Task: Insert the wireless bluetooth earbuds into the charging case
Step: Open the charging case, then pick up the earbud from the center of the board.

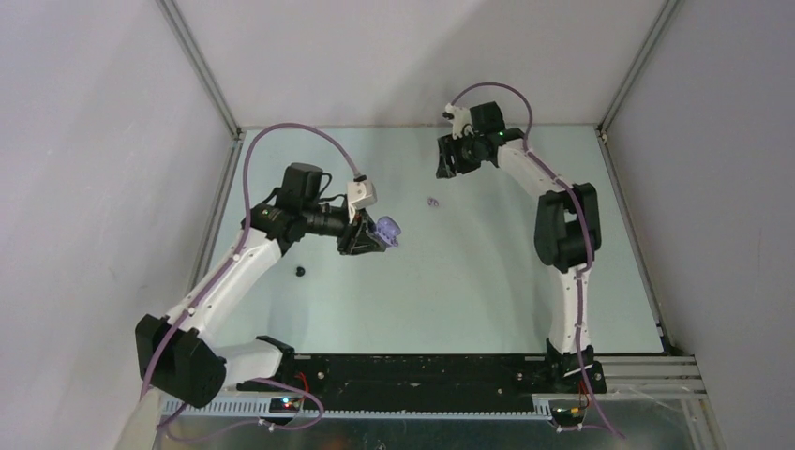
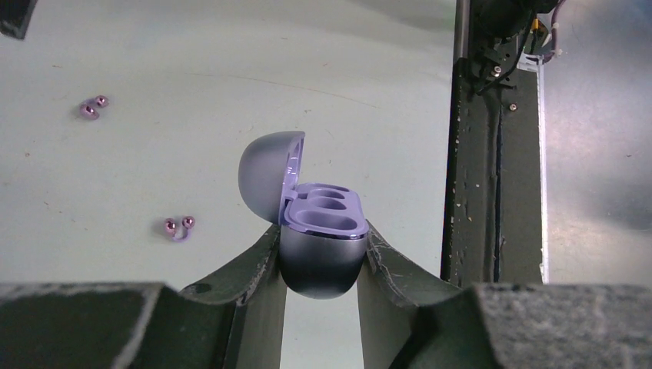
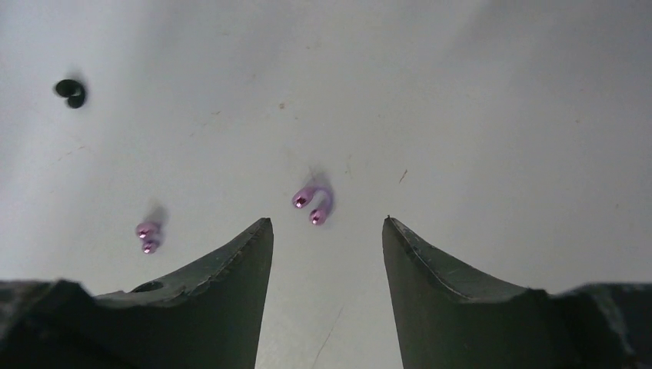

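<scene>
The pale purple charging case (image 2: 321, 261) hangs above the table with its lid (image 2: 267, 173) flipped open and both sockets bare. My left gripper (image 2: 321, 229) is shut on its lower body; from above the case (image 1: 388, 231) shows at that gripper's tip. Two pale purple earbuds (image 2: 178, 227) (image 2: 91, 108) lie on the table beyond it. My right gripper (image 3: 327, 221) is open over the table near the back, nothing between its fingers. One purple earbud (image 3: 313, 204) lies just ahead of its fingertips, another (image 3: 148, 236) off to the left. A black earbud (image 3: 71, 92) lies farther away.
From above, a purple earbud (image 1: 432, 201) sits mid-table between the two grippers and a black one (image 1: 300, 272) lies near the left arm. Metal frame rails (image 1: 217, 202) edge the pale green table. The black base bar (image 2: 480, 169) runs past the case on the right.
</scene>
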You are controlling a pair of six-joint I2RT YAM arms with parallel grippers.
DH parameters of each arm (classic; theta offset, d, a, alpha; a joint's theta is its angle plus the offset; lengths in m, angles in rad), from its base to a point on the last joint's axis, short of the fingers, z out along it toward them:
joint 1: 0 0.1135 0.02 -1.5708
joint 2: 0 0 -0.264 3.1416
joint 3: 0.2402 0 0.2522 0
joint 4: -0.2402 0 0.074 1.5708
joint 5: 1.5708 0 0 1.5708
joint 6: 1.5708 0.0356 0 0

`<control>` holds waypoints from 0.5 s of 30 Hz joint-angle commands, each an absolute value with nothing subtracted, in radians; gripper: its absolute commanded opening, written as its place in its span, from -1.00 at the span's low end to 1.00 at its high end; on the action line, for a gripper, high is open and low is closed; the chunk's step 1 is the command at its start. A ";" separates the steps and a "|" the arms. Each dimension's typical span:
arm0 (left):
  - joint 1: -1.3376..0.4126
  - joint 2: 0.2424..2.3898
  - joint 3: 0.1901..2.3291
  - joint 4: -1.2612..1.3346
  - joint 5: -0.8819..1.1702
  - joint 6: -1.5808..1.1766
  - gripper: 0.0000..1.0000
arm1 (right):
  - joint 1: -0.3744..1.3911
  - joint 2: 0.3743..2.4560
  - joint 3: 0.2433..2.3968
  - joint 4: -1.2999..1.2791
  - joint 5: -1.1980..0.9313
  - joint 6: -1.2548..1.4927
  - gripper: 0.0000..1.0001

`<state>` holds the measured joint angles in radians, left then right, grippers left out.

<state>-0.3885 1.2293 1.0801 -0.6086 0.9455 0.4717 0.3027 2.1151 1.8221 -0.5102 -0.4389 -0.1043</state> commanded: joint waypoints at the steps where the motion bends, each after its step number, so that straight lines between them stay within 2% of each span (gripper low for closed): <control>1: -0.384 1.149 1.054 -0.545 0.971 0.473 -1.00 | 0.339 2.222 1.975 -0.672 -0.316 -0.128 0.17; 8: -0.383 1.152 1.028 -0.536 0.974 0.469 -1.00 | 0.356 2.280 1.984 -0.718 -0.234 -0.121 0.15; 15: -0.392 1.170 1.021 -0.517 0.980 0.454 -1.00 | 0.366 2.335 2.010 -0.740 -0.192 -0.123 0.04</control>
